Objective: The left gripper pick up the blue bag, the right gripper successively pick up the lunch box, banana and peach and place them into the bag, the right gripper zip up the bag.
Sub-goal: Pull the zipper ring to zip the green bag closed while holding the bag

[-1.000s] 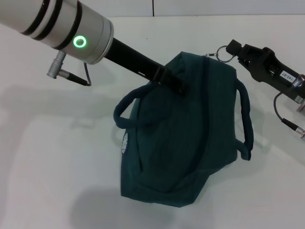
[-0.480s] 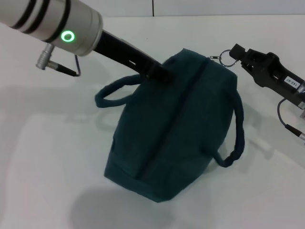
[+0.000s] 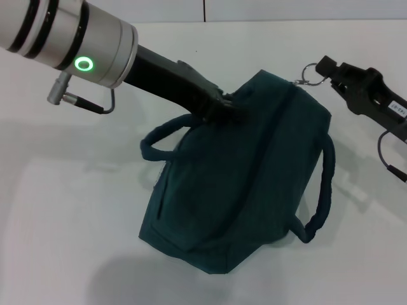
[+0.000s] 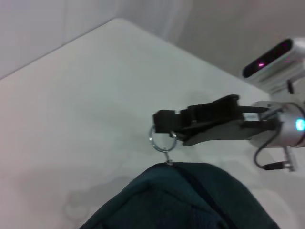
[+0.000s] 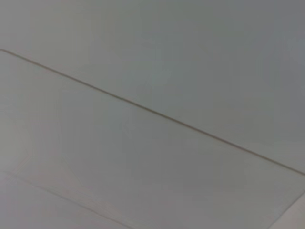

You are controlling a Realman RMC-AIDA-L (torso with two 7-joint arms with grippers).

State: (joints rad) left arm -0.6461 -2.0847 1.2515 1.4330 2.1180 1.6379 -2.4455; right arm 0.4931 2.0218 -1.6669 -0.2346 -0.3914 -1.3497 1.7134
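The blue bag (image 3: pixel 241 178) stands on the white table in the head view, dark teal, with its zip line running along the top and looking closed. My left gripper (image 3: pixel 226 108) is closing on the bag's top edge near one handle. My right gripper (image 3: pixel 320 67) is shut on the metal zipper ring (image 3: pixel 308 75) at the far right end of the bag. The left wrist view shows the right gripper (image 4: pixel 162 123) holding the ring (image 4: pixel 162 139) above the bag's end (image 4: pixel 181 200). The lunch box, banana and peach are out of view.
The white table (image 3: pixel 76 210) lies all around the bag. The bag's two rope handles hang to the left (image 3: pixel 162 136) and right (image 3: pixel 321 190). The right wrist view shows only a plain grey surface with a seam.
The bag has shifted and tilted to the right between frames. My right gripper with the zipper ring has barely moved. My left gripper is closing on the bag's top.
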